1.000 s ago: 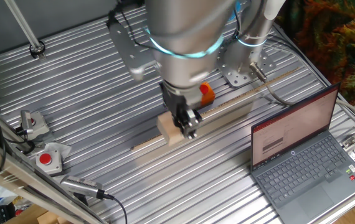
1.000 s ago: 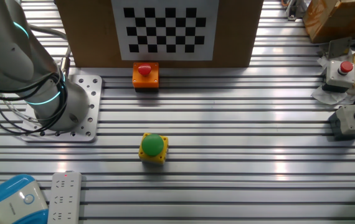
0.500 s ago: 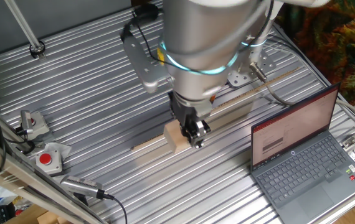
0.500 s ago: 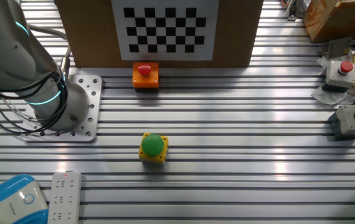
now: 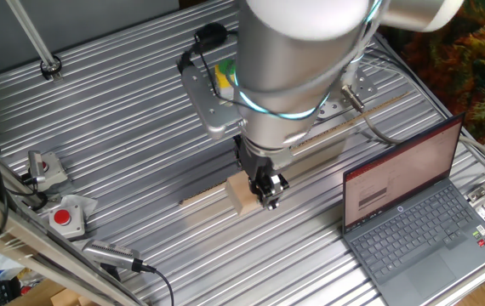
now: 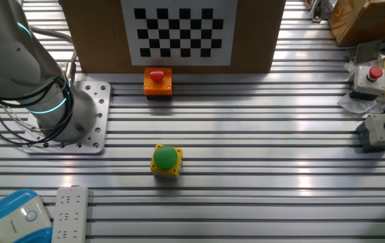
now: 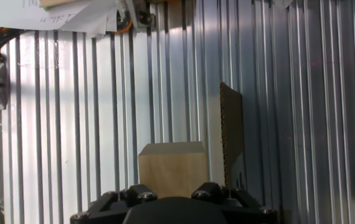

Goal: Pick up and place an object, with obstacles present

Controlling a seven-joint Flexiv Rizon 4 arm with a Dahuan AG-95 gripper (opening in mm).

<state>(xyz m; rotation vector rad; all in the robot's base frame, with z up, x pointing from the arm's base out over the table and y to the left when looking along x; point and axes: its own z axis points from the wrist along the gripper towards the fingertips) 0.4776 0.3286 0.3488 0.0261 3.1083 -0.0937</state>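
A: Where is the small pale tan wooden block (image 5: 244, 194)?

B: In the two-finger hand (image 5: 270, 192), well above the ribbed metal tabletop (image 5: 123, 110). In the hand view the block (image 7: 172, 170) sits right at the fingertips.

A: Is the hand gripping it?

B: Yes; it is held up between the fingers.

A: What could go wrong?

B: My guess: smooth, flat wood could slip from a shallow pinch, and a low carry could snag the upright cardboard sheet or the open grey laptop (image 5: 417, 212). The grooves could also tip the block on landing.

A: Other obstacles?

B: An orange box with a red button (image 6: 158, 82) and a yellow box with a green button (image 6: 166, 160), both hard plastic, I think.
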